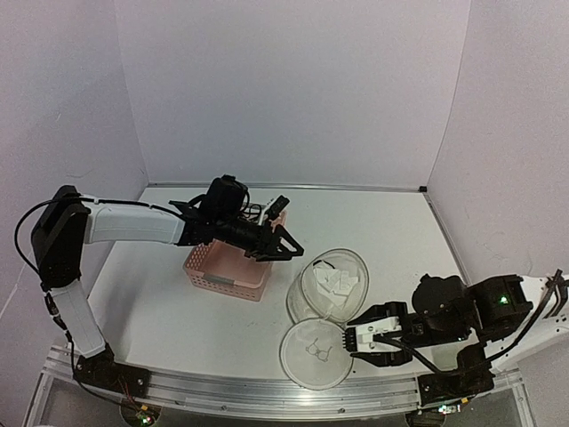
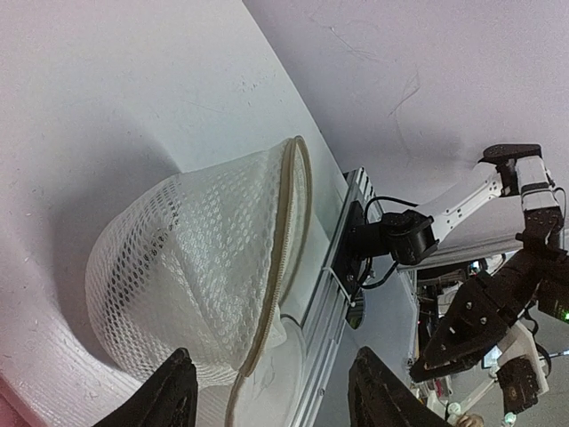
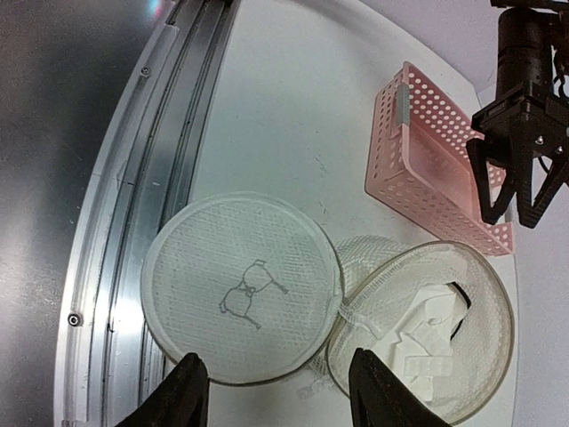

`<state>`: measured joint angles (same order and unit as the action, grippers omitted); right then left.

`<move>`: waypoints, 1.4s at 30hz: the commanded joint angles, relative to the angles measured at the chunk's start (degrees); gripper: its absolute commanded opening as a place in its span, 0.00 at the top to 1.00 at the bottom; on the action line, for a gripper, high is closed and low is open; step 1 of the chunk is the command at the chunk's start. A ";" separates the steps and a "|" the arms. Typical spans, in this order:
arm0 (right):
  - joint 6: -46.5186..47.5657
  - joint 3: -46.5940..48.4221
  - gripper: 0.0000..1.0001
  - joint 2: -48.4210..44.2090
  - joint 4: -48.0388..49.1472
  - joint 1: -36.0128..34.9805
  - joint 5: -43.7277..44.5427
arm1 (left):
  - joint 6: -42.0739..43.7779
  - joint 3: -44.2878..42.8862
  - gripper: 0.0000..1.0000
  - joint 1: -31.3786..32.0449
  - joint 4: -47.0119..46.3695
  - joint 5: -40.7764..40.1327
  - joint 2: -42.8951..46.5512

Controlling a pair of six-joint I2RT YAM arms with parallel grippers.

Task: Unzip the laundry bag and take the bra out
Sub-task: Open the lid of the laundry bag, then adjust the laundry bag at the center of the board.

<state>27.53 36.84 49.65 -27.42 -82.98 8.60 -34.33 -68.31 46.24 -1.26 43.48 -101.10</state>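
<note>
Right fingers point(image 3: 182, 396) are spread and grip nothing. The laundry bag point(image 3: 240, 289) is unzipped; its flat round lid with the bra outline lies on the worktop point(image 3: 293, 116) between them, contact unclear. The bra point(image 3: 418, 342) sits in the open mesh drum just beside one fingertip. Left fingers point(image 2: 173, 396) are also spread and empty, at the pink basket point(image 1: 222, 271) rim, with the mesh drum ahead of them.

White table point(image 1: 160, 311), plain pale walls point(image 1: 293, 89) (faintly lilac), aluminium rail point(image 1: 222, 388) along near edge
</note>
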 commanded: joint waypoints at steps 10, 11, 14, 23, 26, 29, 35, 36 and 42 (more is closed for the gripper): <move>-25.39 9.15 0.31 1.12 -1.06 0.22 20.55 | 9.45 -13.98 0.41 3.29 16.46 -12.45 -2.98; -29.98 9.55 0.30 2.02 -1.47 0.99 23.01 | 10.27 -15.16 0.41 3.51 18.11 -14.85 -3.15; -38.24 10.91 0.28 3.88 -3.12 6.45 22.82 | 12.90 -19.61 0.40 4.45 22.94 -19.21 -4.45; -53.35 11.28 0.30 9.25 -3.41 18.11 12.39 | 16.45 -30.53 0.38 6.23 31.12 -24.97 -11.67; -56.11 10.83 0.30 10.86 -2.23 20.43 8.65 | 17.44 -33.21 0.35 6.78 32.43 -25.01 -13.87; -58.03 10.24 0.30 12.23 -0.51 22.72 5.42 | 18.43 -34.80 0.32 7.19 33.31 -24.50 -15.37; -59.09 9.61 0.30 14.99 3.04 25.84 1.45 | 21.61 -36.83 0.30 8.87 34.51 -24.69 -16.45; -59.01 9.57 0.30 15.29 3.45 25.97 1.14 | 22.08 -37.09 0.30 9.02 34.67 -25.01 -16.54; -59.07 8.82 0.30 16.39 4.85 26.73 0.41 | 23.43 -38.03 0.30 9.28 35.45 -27.23 -16.02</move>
<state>-30.57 45.74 65.93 -26.44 -56.82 10.44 -13.26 -103.31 55.27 33.63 18.52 -118.26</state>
